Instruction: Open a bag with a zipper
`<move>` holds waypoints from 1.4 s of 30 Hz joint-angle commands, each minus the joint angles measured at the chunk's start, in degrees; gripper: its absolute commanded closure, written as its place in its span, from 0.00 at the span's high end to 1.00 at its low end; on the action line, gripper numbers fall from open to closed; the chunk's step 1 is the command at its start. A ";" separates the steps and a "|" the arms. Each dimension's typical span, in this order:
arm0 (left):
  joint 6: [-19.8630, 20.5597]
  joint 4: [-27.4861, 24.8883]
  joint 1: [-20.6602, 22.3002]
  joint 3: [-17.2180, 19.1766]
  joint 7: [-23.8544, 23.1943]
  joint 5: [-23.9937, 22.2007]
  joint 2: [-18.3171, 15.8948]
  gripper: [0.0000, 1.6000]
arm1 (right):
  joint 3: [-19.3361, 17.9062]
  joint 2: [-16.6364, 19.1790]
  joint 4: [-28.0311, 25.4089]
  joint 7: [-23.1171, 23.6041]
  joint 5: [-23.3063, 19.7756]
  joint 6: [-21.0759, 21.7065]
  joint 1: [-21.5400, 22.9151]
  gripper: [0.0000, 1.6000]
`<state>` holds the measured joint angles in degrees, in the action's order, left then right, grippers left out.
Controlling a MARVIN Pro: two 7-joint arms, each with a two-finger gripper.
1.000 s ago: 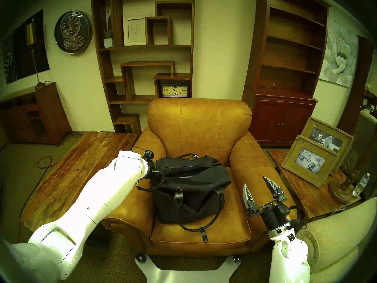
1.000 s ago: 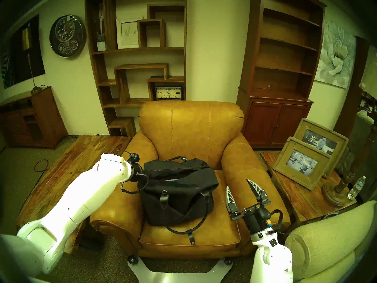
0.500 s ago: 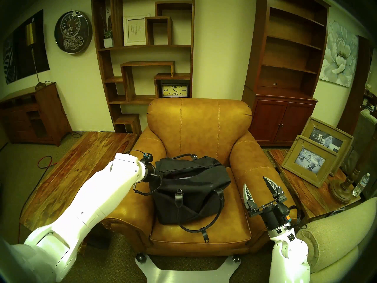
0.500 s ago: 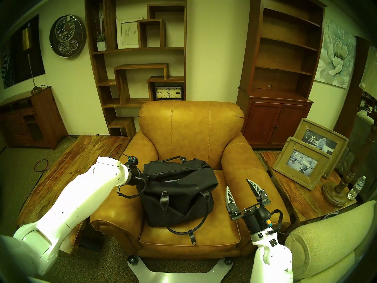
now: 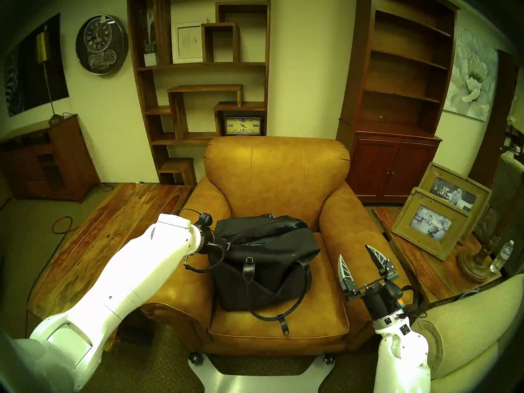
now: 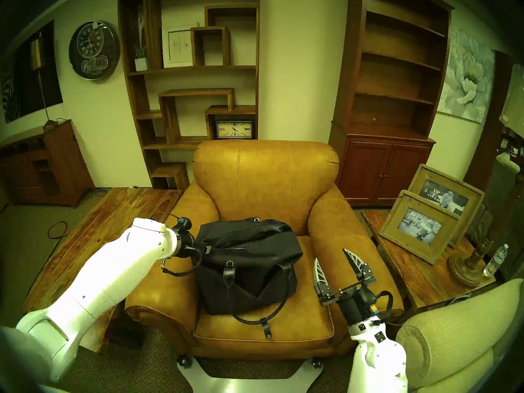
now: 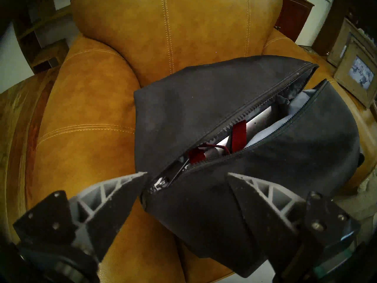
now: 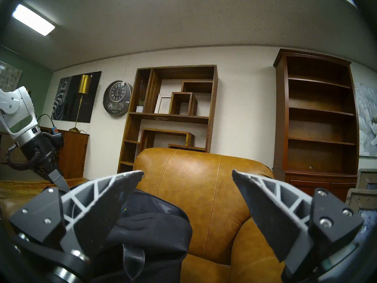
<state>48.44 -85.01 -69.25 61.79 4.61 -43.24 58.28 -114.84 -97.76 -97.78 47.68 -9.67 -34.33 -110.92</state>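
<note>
1. A tan leather armchair [image 5: 276, 174] with rolled arms and stitched seams carries the things; its seat cushion [image 5: 312, 324] is bare along the front edge.
2. A soft black fabric duffel-style bag [image 5: 272, 273] rests directly on the seat cushion, toward its back left part, slumped, near the chair's left arm.
3. One looped black leather handle [image 5: 279, 317] of the bag droops forward onto the cushion, a short strap lying flat on the leather beside it.
</note>
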 commanded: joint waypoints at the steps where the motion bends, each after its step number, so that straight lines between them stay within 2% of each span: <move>1: -0.96 3.23 2.69 -1.30 1.48 1.76 2.40 0.86 | 0.13 0.13 -1.16 0.04 -0.24 -0.30 0.30 1.00; 6: -2.07 5.88 4.00 -3.13 2.91 3.64 3.87 0.81 | 0.13 0.14 -1.15 0.04 -0.24 -0.30 0.30 1.00; 10: -2.42 6.25 4.16 -3.52 3.44 3.84 4.24 0.73 | 0.13 0.14 -1.15 0.04 -0.24 -0.30 0.30 1.00; 11: -2.37 6.22 4.17 -3.64 3.77 4.01 4.21 0.64 | 0.13 0.13 -1.16 0.04 -0.24 -0.30 0.30 1.00; 12: -2.21 6.12 4.14 -3.67 3.91 4.04 4.10 0.45 | 0.13 0.13 -1.16 0.04 -0.24 -0.30 0.30 1.00; 14: -1.82 5.62 3.93 -3.55 4.15 3.95 3.68 0.43 | 0.13 0.13 -1.16 0.04 -0.24 -0.30 0.30 1.00; 17: -0.83 3.60 3.20 -3.20 5.68 4.30 2.67 0.32 | 0.13 0.14 -1.15 0.04 -0.24 -0.30 0.30 1.00; 25: 1.07 0.75 2.26 -2.17 6.99 3.82 2.05 0.18 | 0.13 0.13 -1.16 0.04 -0.24 -0.30 0.30 1.00; 29: 1.91 -1.20 1.59 -1.69 6.91 3.48 1.42 0.23 | 0.13 0.13 -1.16 0.04 -0.24 -0.30 0.30 1.00; 32: 2.32 -1.99 1.30 -1.40 6.62 3.06 1.11 0.31 | 0.13 0.13 -1.16 0.04 -0.24 -0.30 0.30 1.00; 35: 2.46 -1.26 1.46 -1.56 6.60 2.86 1.38 0.31 | 0.13 0.13 -1.17 0.04 -0.24 -0.30 0.29 1.00; 42: 0.22 1.50 1.26 -0.97 4.54 1.35 1.76 0.00 | 0.13 0.13 -1.17 0.04 -0.24 -0.30 0.29 1.00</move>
<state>50.91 -84.47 -68.21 59.78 10.95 -40.83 59.80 -114.84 -97.76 -97.78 47.68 -9.67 -34.33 -110.92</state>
